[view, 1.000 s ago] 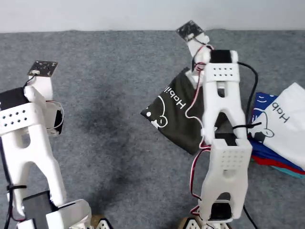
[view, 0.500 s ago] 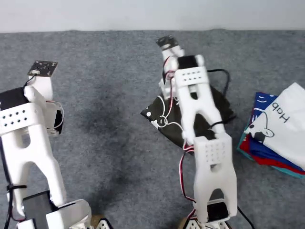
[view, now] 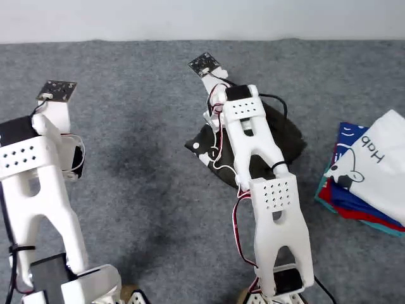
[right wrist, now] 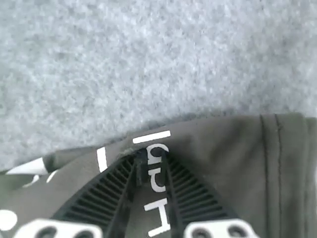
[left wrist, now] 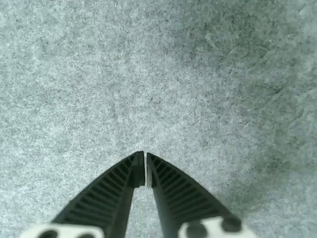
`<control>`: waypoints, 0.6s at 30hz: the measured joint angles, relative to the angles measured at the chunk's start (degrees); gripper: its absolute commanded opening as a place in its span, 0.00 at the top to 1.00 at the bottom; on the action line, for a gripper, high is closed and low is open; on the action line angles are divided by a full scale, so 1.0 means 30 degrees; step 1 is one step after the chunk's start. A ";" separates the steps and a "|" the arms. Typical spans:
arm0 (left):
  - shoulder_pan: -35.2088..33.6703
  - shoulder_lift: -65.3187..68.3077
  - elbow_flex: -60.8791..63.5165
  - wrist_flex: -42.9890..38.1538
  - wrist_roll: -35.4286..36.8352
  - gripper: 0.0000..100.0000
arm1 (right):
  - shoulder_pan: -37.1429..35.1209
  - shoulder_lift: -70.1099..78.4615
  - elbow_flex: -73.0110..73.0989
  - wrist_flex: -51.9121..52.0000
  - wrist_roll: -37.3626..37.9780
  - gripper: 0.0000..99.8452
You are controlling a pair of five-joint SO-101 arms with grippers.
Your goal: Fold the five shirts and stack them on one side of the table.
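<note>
A dark shirt (view: 286,134) with white print lies bunched near the middle of the grey table (view: 145,82), partly under the right arm (view: 253,136). In the right wrist view my right gripper (right wrist: 147,159) is shut on the printed edge of this dark shirt (right wrist: 223,163). A stack of folded shirts (view: 370,168) sits at the right edge, a white one on top of blue, red and teal ones. My left gripper (left wrist: 145,158) is shut with nothing in it, above bare table at the left side.
The left arm (view: 38,171) stands along the left edge of the table. Grey cloth covers the whole table, with open room between the two arms and along the far side (view: 126,69). A pale wall runs behind the far edge.
The right arm has swung left across the dark shirt, pulling its edge along; the shirt now lies more bunched and narrower. The left arm and the stack have not moved.
</note>
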 measured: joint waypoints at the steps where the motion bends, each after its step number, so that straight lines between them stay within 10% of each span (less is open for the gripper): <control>1: 0.0000 0.0000 0.0000 0.0000 0.0000 0.99 | 0.0029 0.0000 -0.0352 0.0469 0.0000 0.95; 18: 0.0000 0.0000 0.0000 0.0000 0.0000 0.99 | 0.1612 0.3399 -0.3927 -0.4659 0.3839 0.95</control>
